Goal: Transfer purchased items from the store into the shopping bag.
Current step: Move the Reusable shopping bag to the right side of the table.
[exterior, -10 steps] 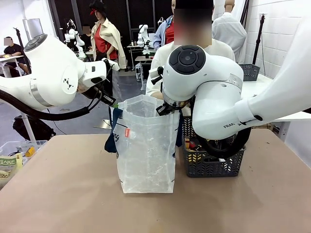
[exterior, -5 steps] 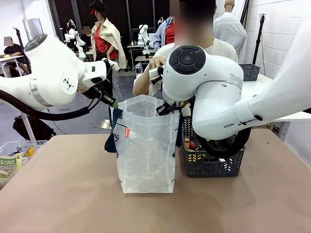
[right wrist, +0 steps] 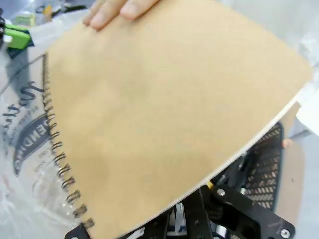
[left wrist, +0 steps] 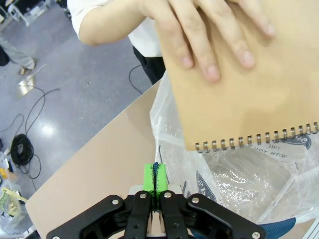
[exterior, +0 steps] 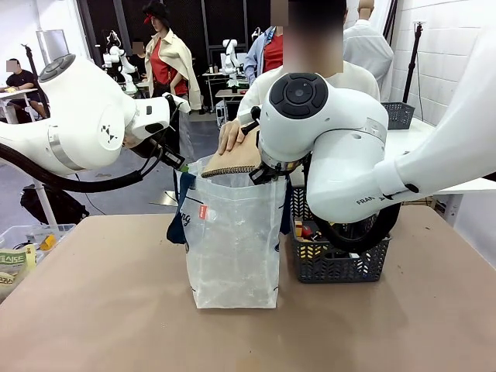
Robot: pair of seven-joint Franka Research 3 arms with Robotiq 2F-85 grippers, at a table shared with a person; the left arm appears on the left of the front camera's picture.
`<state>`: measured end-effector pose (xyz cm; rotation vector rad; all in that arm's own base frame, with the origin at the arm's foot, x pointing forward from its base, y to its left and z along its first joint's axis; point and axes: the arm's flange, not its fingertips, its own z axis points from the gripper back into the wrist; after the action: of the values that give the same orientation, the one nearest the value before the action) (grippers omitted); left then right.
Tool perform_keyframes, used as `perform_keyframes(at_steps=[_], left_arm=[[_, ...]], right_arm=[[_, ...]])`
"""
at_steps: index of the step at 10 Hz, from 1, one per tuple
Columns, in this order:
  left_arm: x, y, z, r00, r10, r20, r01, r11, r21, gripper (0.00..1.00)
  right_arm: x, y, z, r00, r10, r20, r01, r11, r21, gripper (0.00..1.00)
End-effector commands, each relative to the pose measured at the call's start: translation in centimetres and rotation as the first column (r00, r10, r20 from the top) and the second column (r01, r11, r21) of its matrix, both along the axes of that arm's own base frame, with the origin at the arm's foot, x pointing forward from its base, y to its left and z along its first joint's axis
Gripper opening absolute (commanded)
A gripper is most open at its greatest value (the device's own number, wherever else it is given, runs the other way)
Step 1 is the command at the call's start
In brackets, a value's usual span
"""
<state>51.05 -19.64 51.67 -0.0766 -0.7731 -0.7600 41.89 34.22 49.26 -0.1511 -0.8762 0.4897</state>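
- front view: the shopping bag (exterior: 232, 248) stands upright mid-table (exterior: 93, 310), with a small red tag (exterior: 203, 211) on its face. the left jaws sit at its left rim and the right jaws at its right rim. a person's hand (exterior: 231, 138) presses a kraft spiral notebook (exterior: 236, 161) over the bag's mouth. a grey basket (exterior: 341, 263) stands just right of the bag. the right arm (exterior: 364, 200) carries the letters "fran".
- left wrist view: the left jaws are clenched on the bag's rim, green pads (left wrist: 149, 177) together. below the notebook's coil, upside-down print reads "time with you".
- right wrist view: the notebook covers the right jaws, so i cannot tell their state. the bag's navy lettering (right wrist: 30, 134) is only partly readable.
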Motion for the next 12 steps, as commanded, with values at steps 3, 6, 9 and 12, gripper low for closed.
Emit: perform_keyframes(at_steps=[3, 6, 9, 12], left_arm=[[0.29, -0.19, 0.24, 1.0, 0.0, -0.002, 0.0, 1.0, 0.0, 0.0], [0.29, -0.19, 0.24, 1.0, 0.0, -0.002, 0.0, 1.0, 0.0, 0.0], [0.29, -0.19, 0.24, 1.0, 0.0, -0.002, 0.0, 1.0, 0.0, 0.0], [0.29, -0.19, 0.24, 1.0, 0.0, -0.002, 0.0, 1.0, 0.0, 0.0]], right_arm=[[-0.04, -0.09, 0.39, 1.0, 0.0, -0.013, 0.0, 1.0, 0.009, 0.0], [-0.04, -0.09, 0.39, 1.0, 0.0, -0.013, 0.0, 1.0, 0.009, 0.0], [-0.04, -0.09, 0.39, 1.0, 0.0, -0.013, 0.0, 1.0, 0.009, 0.0], [-0.04, -0.09, 0.39, 1.0, 0.0, -0.013, 0.0, 1.0, 0.009, 0.0]])
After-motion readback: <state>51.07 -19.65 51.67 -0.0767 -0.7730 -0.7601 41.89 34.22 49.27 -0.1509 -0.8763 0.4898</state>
